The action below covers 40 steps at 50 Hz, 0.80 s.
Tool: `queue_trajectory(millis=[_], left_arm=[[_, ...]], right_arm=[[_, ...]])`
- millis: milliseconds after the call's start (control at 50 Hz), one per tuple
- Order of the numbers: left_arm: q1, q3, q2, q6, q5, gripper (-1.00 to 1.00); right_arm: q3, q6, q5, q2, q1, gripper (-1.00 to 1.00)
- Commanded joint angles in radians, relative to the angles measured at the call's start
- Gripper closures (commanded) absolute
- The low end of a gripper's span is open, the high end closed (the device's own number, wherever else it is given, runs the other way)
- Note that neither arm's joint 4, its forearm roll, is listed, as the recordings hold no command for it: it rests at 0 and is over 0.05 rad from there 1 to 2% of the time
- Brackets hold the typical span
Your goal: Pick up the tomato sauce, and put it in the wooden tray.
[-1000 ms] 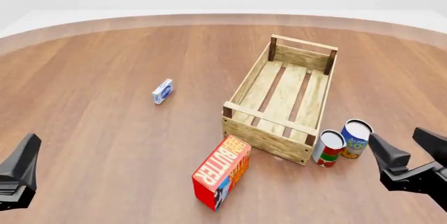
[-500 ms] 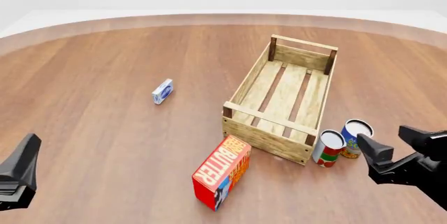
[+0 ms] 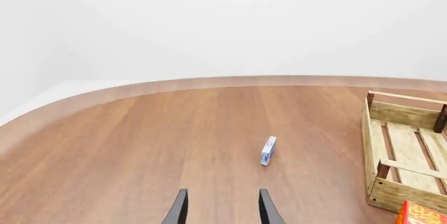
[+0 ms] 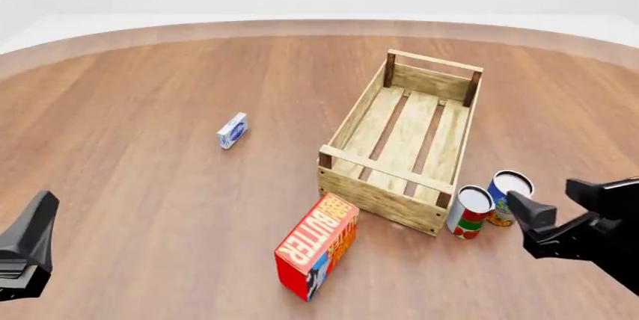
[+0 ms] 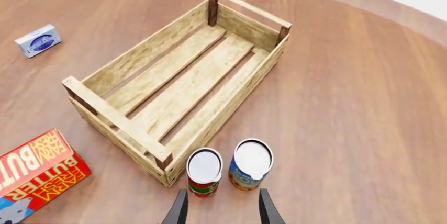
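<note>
Red-labelled sauce can (image 4: pixel 469 211) standing upright beside tray (image 4: pixel 352 184) corner, close to blue can (image 4: pixel 508 197); likely rigid, slick, light; taking at mid-wall; right gripper (image 4: pixel 557 214) hovering near, jaws spread.

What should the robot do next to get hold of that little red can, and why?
Probably ease the right gripper forward and slightly left, toward the tomato sauce. Its fingers are open and short of the cans, and in the wrist view they line up between the sauce and the blue-and-yellow can, so it should centre on the sauce first.
</note>
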Motion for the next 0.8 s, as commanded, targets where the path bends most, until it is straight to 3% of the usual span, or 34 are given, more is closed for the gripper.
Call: queue_trajectory(millis=[20, 800], left_arm=[[0.000, 0.000, 0.000, 0.000, 0.000, -1.00], [0.000, 0.000, 0.000, 0.000, 0.000, -1.00]], right_arm=[[-0.015, -0.003, -0.009, 0.048, 0.004, -1.00], [-0.013, 0.003, -0.168, 0.255, 0.031, -1.00]])
